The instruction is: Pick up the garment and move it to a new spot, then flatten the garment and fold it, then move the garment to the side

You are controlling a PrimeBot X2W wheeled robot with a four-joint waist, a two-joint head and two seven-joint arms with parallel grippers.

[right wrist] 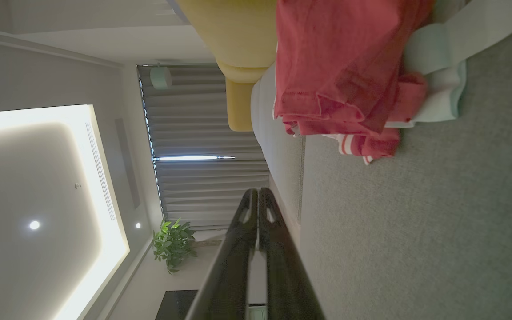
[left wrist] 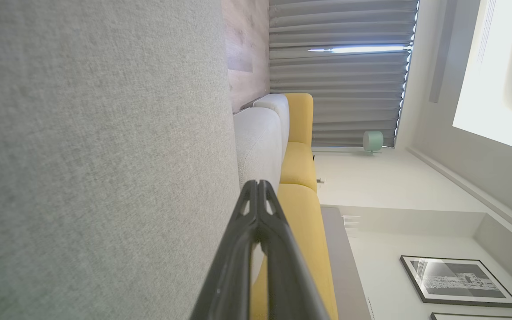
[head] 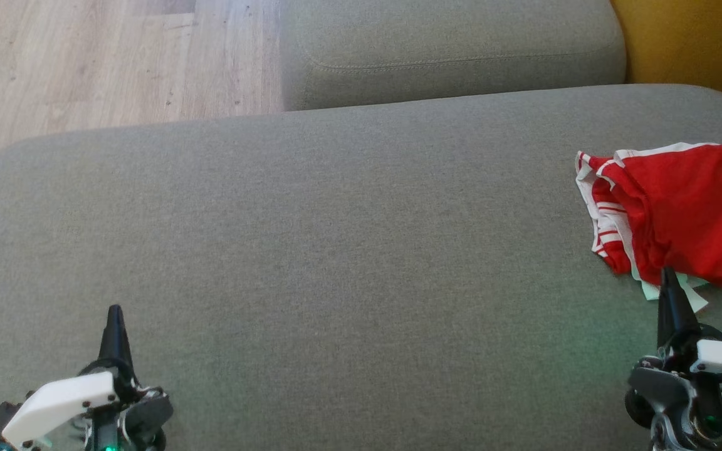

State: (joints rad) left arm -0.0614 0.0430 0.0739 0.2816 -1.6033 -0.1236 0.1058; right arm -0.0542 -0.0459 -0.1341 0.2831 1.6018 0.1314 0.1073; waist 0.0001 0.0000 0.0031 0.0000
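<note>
**Right edge of the cushion: red garment bunched just ahead of the closed right pincer**

On the big grey sofa cushion (head: pixel 336 250), all the interest is out at the far right. That's where the garment (head: pixel 680 213) lies, a crumpled red heap with white trim and red-and-white stripes along its left side. A pale strip of cloth pokes out from its near edge, and the head view's right border cuts off part of the heap.

Now the right pincer (head: pixel 667 272): its dark fingers are pressed together, with nothing between them. From the head view the tip points up at the garment's near edge and overlaps that pale strip. From the right wrist view the cloth sits ahead of the fingertips and off to one side, with bare grey fabric between them, so it is close but not gripped.

Over on the other side, the left pincer (head: pixel 114 310) is low at the near left, well apart from the garment, with open cushion between them. Its fingers are closed tip to tip as well, and it holds nothing.

Beyond the cushion there's a second grey cushion (head: pixel 449 50), wooden floor (head: pixel 85 62) to the left, and a yellow seat (head: pixel 699 37) at the top right corner.
</note>
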